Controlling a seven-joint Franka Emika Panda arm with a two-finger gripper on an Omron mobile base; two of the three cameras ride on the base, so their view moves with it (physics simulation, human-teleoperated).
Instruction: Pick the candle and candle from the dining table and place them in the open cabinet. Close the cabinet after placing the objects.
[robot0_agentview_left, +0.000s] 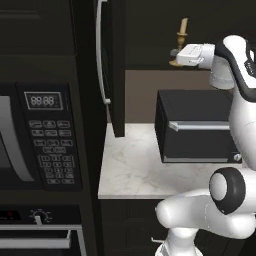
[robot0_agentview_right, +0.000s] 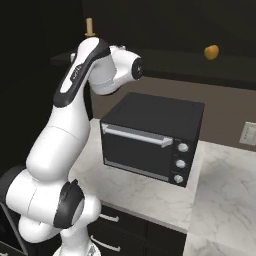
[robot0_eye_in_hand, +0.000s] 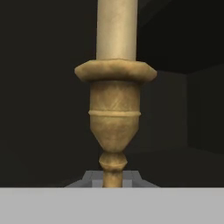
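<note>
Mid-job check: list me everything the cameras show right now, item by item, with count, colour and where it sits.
taper candle in candlestick: 1, cream in brass, upright in the open cabinet, at the gripper
orange fruit: 1, orange-yellow, on the cabinet shelf, right of the arm
cabinet door: 1, black-brown with silver bar handle, swung open
toaster oven: 1, black with silver handle, on the counter below the shelf
counter: 1, white-grey marble
microwave: 1, black, built in left of the counter
wall outlet: 1, white, on the brown backsplash
arm: 1, white with dark joints
gripper: 1, at the candlestick's base; finger state unclear
</note>
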